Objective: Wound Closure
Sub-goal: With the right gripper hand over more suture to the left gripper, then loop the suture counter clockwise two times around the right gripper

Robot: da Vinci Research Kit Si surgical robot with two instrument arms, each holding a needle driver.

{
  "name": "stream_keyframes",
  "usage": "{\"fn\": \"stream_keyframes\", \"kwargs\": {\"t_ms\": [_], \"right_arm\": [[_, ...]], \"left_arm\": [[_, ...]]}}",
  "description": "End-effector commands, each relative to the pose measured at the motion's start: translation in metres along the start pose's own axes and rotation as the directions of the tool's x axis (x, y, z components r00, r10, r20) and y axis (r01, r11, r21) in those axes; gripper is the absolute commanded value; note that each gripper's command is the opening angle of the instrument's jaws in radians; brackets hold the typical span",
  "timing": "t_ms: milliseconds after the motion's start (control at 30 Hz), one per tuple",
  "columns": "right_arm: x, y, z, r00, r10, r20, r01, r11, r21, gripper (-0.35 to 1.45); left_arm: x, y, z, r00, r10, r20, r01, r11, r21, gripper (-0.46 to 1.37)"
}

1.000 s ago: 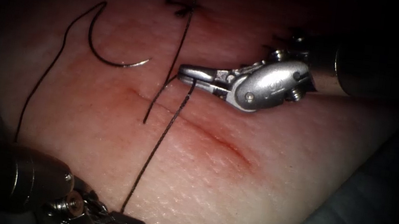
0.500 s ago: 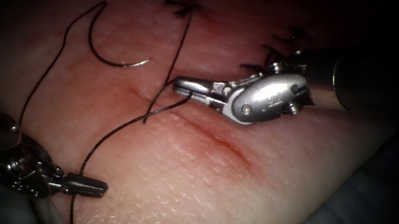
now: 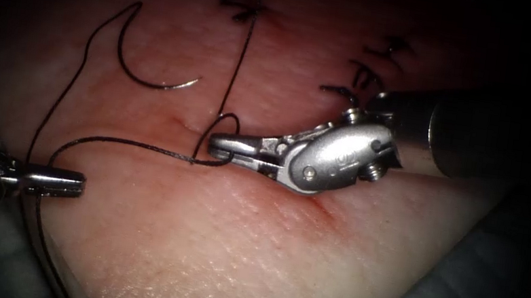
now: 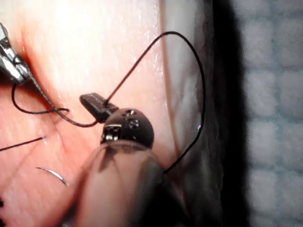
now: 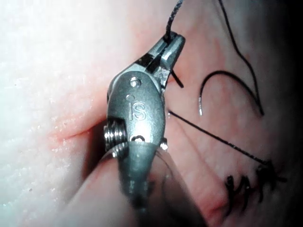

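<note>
It was a surgical training bench. A slab of tissue (image 3: 252, 250) lay on a blue woven cloth (image 4: 270, 94). Tied stitches (image 3: 230, 0) were on its surface.

Thread (image 3: 142, 146) spans cut (image 3: 313, 203) leftward; needle (image 3: 151, 79) lies loose above.

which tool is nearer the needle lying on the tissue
Right. The right tool holds thread just below and right of the needle, which lies free on the tissue. The left tool holds thread further down-left.

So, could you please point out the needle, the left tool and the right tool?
needle (image 3: 151, 81): endoscope view, mid-curve, lying free on tissue.
left tool (image 3: 63, 180): endoscope view, jaws holding thread.
right tool (image 3: 228, 147): endoscope view, jaws holding thread.
</note>
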Motion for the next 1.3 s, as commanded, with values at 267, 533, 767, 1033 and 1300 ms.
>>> {"fn": "stream_keyframes", "kwargs": {"t_ms": [267, 533, 767, 1033, 1300], "right_arm": [[0.0009, -0.0007, -0.0005, 0.998, 0.062, -0.031, -0.064, 0.995, -0.071, 1.23], [0.0015, -0.0004, -0.0016, 0.996, 0.089, 0.007, -0.086, 0.976, -0.2, 1.43], [0.0023, -0.0003, -0.0034, 0.972, 0.215, 0.098, -0.186, 0.952, -0.242, 1.42], [0.0025, 0.0007, -0.0049, 0.94, 0.287, 0.186, -0.233, 0.935, -0.268, 1.37], [0.0023, 0.0011, -0.0056, 0.917, 0.298, 0.265, -0.266, 0.952, -0.149, 1.29]], "left_arm": [[-0.0015, -0.0008, -0.0015, 1.0, -0.018, 0.021, 0.017, 0.999, 0.029, -0.35], [-0.0024, -0.0015, -0.0025, 0.998, -0.055, 0.025, 0.054, 0.996, 0.067, -0.35], [-0.0028, -0.0017, -0.0023, 0.996, -0.091, 0.026, 0.089, 0.994, 0.071, -0.35], [-0.0027, -0.0018, -0.0013, 0.994, -0.111, 0.023, 0.109, 0.991, 0.081, -0.35], [-0.0029, -0.0016, -0.0011, 0.993, -0.119, 0.02, 0.117, 0.99, 0.083, -0.35]]}}
